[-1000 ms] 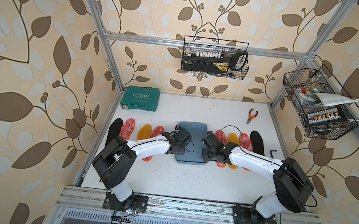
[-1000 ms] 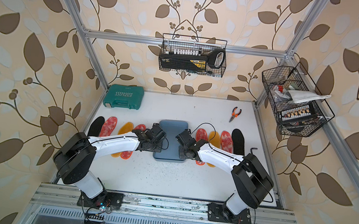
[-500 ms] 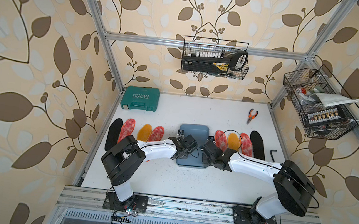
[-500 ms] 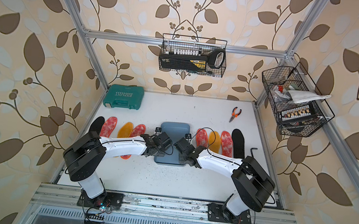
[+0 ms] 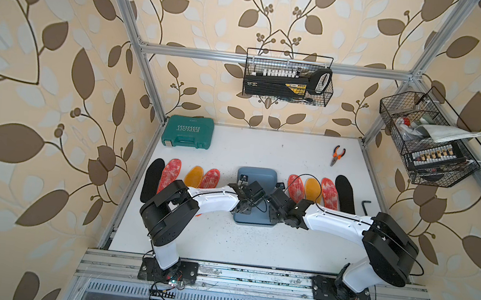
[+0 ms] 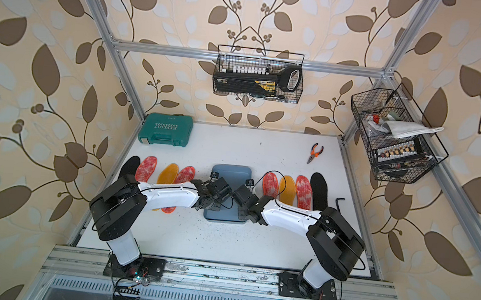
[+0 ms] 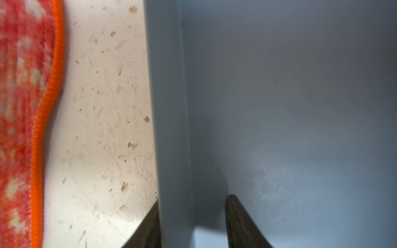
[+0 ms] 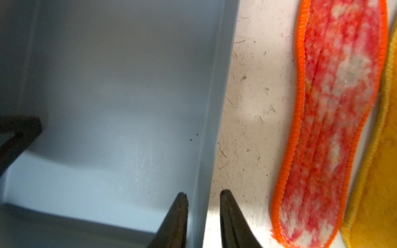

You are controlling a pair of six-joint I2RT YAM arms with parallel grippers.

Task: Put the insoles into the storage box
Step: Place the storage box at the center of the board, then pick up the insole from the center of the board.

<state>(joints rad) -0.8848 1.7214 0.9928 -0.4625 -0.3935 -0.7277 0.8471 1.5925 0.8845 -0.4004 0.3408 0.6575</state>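
Observation:
The blue-grey storage box [image 5: 256,175] [image 6: 232,172] lies mid-table with nothing in it. My left gripper [image 5: 240,210] [image 7: 194,199] straddles its left side wall [image 7: 169,107], open, the inner finger well off the wall. Over the right side wall [image 8: 214,107] my right gripper [image 5: 272,215] [image 8: 203,192] stands open, a finger on each side. Several insoles lie flat in two rows beside the box. On the left: black [image 5: 152,178], red-white [image 5: 170,170], mustard [image 5: 194,176], red-white [image 5: 210,178] [image 7: 21,107]. On the right: red-white [image 5: 295,187] [image 8: 333,107], mustard [image 5: 312,188], red-white [image 5: 329,193], black [image 5: 344,192].
A green tool case [image 5: 187,132] sits at the back left and orange-handled pliers [image 5: 337,155] at the back right. A hex key [image 5: 365,206] lies by the right edge. Wire baskets hang on the back wall [image 5: 287,82] and the right wall [image 5: 429,140].
Both grippers, earlier shut on the box's side walls, have slid the box a little toward the front, and both have opened off the walls.

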